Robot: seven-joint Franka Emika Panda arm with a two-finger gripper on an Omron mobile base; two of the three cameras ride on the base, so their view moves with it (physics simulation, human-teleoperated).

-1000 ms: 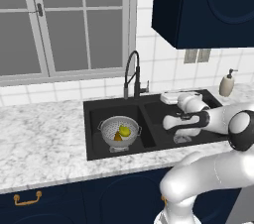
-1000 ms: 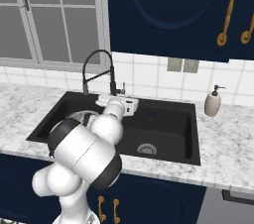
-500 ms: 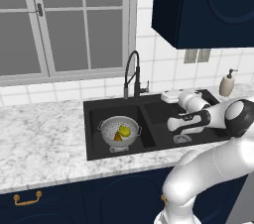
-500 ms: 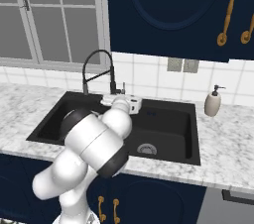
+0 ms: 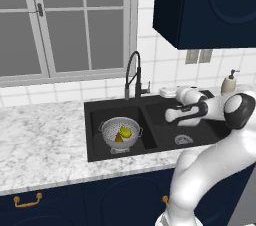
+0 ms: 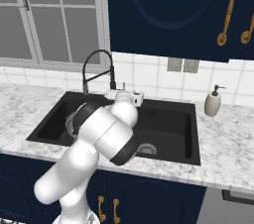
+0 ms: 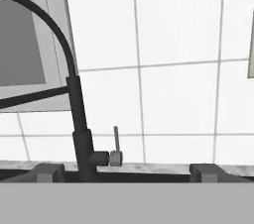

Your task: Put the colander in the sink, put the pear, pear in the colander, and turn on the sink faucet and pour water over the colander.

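The silver-grey colander (image 5: 112, 131) stands in the left basin of the black sink (image 5: 97, 109). Both pears lie inside it, the yellow-green pear (image 5: 126, 132) beside the brownish-orange pear (image 5: 118, 138). The tall black sink faucet (image 5: 133, 75) rises behind the divider, and no water runs from it. My gripper (image 5: 164, 91) hovers over the back rim of the right basin, right of the faucet base. In the hand view my gripper (image 7: 128, 172) is open and empty, its fingertips (image 7: 47, 171) facing the faucet (image 7: 79, 119) and its small upright lever (image 7: 115, 147).
A beige soap dispenser (image 5: 228, 83) stands on the counter right of the sink, against the tiled wall. Dark blue cabinets (image 5: 210, 5) hang above the right side. A window (image 5: 65, 20) is behind the faucet. Marble counter (image 5: 40, 135) spreads left.
My hand has moved back toward the wall and closer to the faucet base, and the elbow has swung to the right. The jaws stayed open. Colander and pears have not moved.
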